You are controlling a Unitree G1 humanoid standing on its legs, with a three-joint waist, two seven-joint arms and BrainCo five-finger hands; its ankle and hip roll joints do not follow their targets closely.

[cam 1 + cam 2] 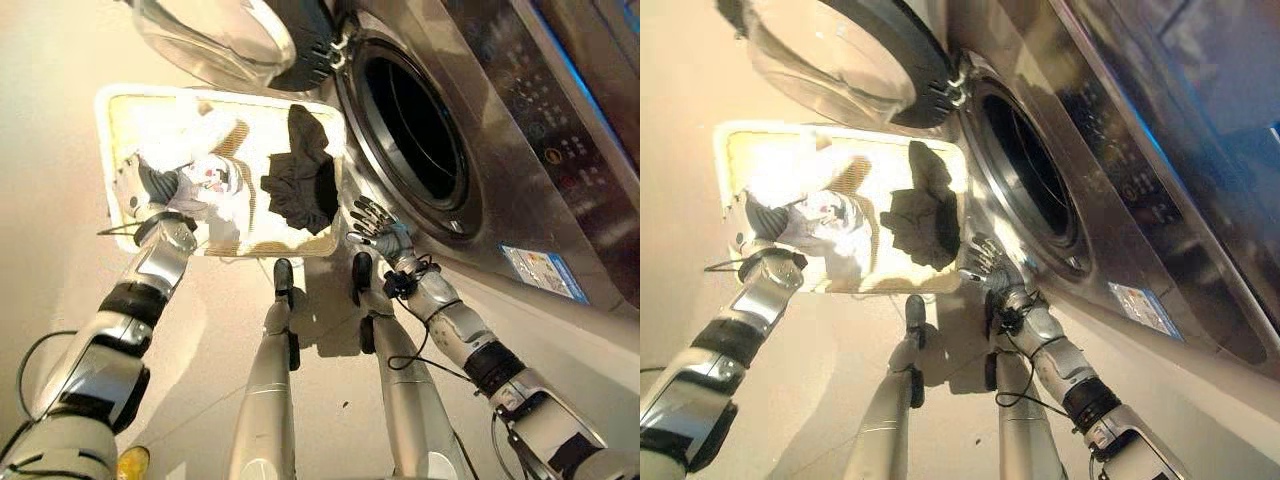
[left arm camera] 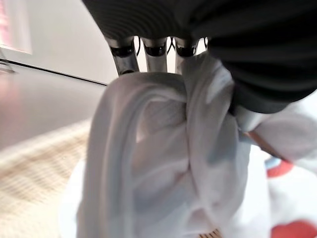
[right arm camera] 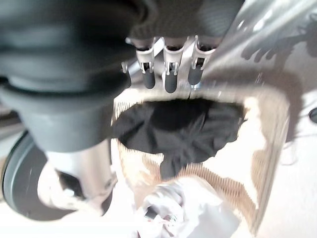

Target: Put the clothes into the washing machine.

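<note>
The front-loading washing machine (image 1: 520, 150) is by far the biggest thing here: a brushed metal front, smooth and hard, with a dark round drum opening (image 1: 415, 130) ringed by a rubbery seal. Its door (image 1: 230, 40) is swung fully open, a domed clear bowl in a dark frame.

Just beside the machine, a pale rectangular laundry basket (image 1: 110, 100) is set on the floor, woven-looking inside with a smooth rim. Two items are seen in it. A black garment (image 1: 300, 175) is draped near the machine-side wall, crumpled and floppy, nothing touching it. A white garment (image 1: 215, 180) with small red and blue print is bunched at the far side.

The white one is gripped by the left hand (image 1: 150, 188); in the left wrist view the cloth (image 2: 163, 163) is seen gathered into a thick twist with the fingers (image 2: 124, 52) curled round it. The right hand (image 1: 375, 228) is held spread and empty between the basket corner and the drum opening.

Both garments can be judged light, soft and totally limp, so they'll sag and trail when lifted. Best taken at a bunched-up fold in the middle, not an edge, otherwise a sleeve could snag on the rim.
</note>
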